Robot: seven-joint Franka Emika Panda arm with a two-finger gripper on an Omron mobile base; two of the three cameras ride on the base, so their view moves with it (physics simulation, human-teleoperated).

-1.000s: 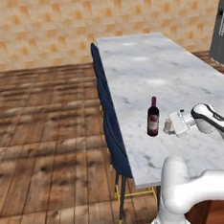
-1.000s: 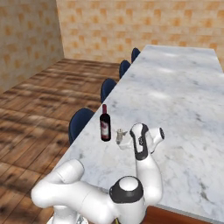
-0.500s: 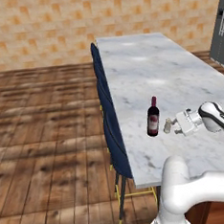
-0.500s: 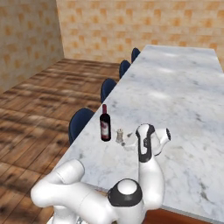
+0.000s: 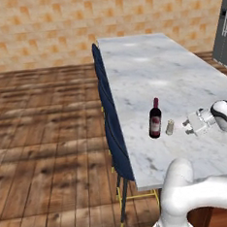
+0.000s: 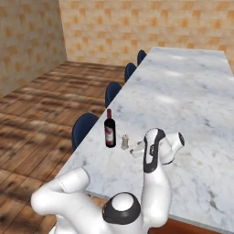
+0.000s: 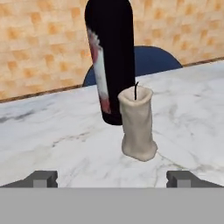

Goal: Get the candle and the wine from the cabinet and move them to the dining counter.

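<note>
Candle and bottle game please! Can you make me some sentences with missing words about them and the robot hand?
1. The candle stands on the ______ counter.
2. The wine stands ______, not tipped over.
3. The gripper is ______ and holds nothing.
4. The chairs are dark ______.

Missing words: marble; upright; open; blue

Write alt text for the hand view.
A small pale candle stands upright on a marble counter, just in front of a dark wine bottle. The open claw faces it empty, a blue chair behind.
</note>
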